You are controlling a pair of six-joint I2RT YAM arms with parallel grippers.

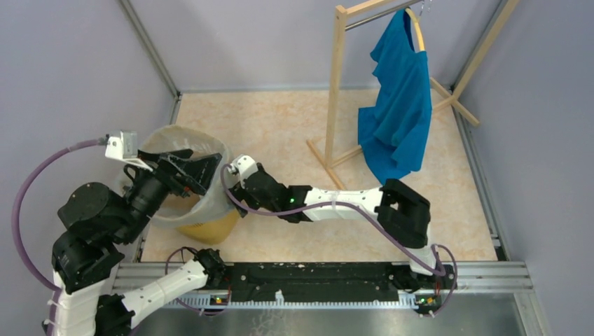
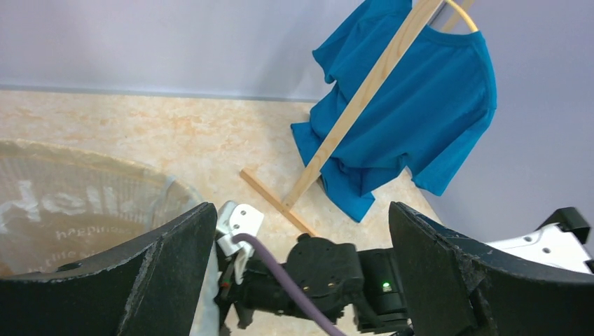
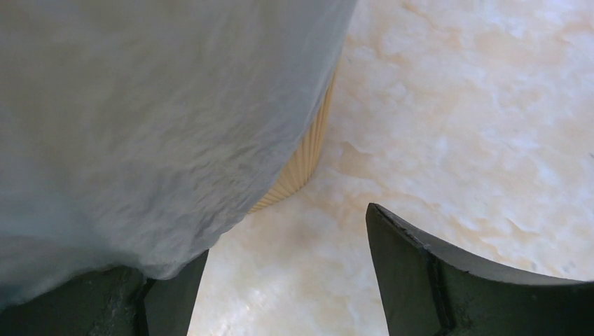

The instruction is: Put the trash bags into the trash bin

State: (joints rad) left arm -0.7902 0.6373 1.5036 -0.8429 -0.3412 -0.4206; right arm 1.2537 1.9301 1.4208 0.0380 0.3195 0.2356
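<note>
The yellow-orange trash bin stands at the left of the floor. A translucent pale trash bag lines it, with film folded over the rim and down the outside. My left gripper is open over the bin's mouth; in the left wrist view its jaws stand wide apart and empty, with the bag at the left. My right gripper is open at the bin's right side. In the right wrist view the bag film hangs over its left finger, and the ribbed bin wall shows below.
A wooden clothes rack with a solid blue shirt on a hanger stands at the back right; it also shows in the left wrist view. Grey walls close in the floor. A metal rail runs along the near edge.
</note>
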